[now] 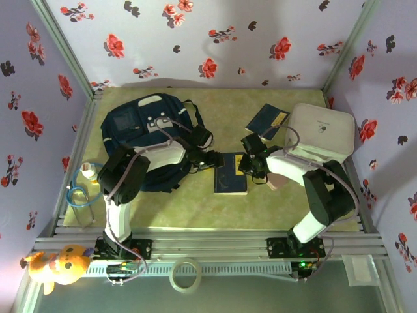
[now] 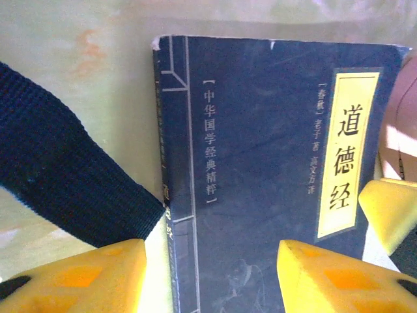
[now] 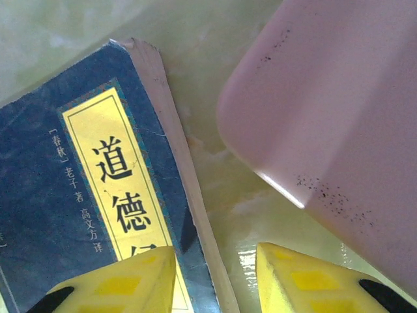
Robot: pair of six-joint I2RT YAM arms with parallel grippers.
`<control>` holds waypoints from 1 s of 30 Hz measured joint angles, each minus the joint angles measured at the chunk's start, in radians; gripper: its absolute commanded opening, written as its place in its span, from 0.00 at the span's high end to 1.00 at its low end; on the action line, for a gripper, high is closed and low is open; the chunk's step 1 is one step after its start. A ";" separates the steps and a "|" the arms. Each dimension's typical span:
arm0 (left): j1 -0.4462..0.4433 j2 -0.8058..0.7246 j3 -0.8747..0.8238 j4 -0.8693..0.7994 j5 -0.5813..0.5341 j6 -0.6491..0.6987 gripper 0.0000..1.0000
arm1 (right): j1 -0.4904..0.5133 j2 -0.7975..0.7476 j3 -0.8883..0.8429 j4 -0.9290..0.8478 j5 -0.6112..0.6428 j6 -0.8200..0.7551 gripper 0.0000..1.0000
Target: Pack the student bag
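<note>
The student bag [image 1: 144,134], a navy backpack with white patches, lies at the back left of the green mat. One of its dark straps [image 2: 58,176] reaches toward a dark blue book [image 1: 230,175] with a yellow title label [image 2: 348,150] at mid-table. My left gripper [image 2: 212,280] hovers low over the book's spine edge, open, one yellow finger [image 2: 78,277] over the mat and the other over the cover. My right gripper [image 3: 215,280] stands open astride the book's [image 3: 78,189] page edge, one finger [image 3: 124,283] over the cover, the other over the mat.
A pink rounded object [image 3: 339,111] lies just right of the book. A white rounded box [image 1: 322,134] and a second blue book [image 1: 267,120] sit at the back right. A clear bottle [image 1: 85,189] stands at the left edge. A plush toy [image 1: 58,264] and a tape roll [image 1: 186,274] sit on the front rail.
</note>
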 measured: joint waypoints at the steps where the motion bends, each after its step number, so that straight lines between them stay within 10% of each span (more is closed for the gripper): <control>1: 0.000 0.003 0.000 0.000 0.000 0.000 0.46 | 0.000 0.003 0.000 0.003 -0.004 0.000 0.64; 30: -0.005 0.057 0.051 0.002 0.046 -0.006 0.44 | 0.000 0.027 -0.029 0.098 -0.055 0.030 0.69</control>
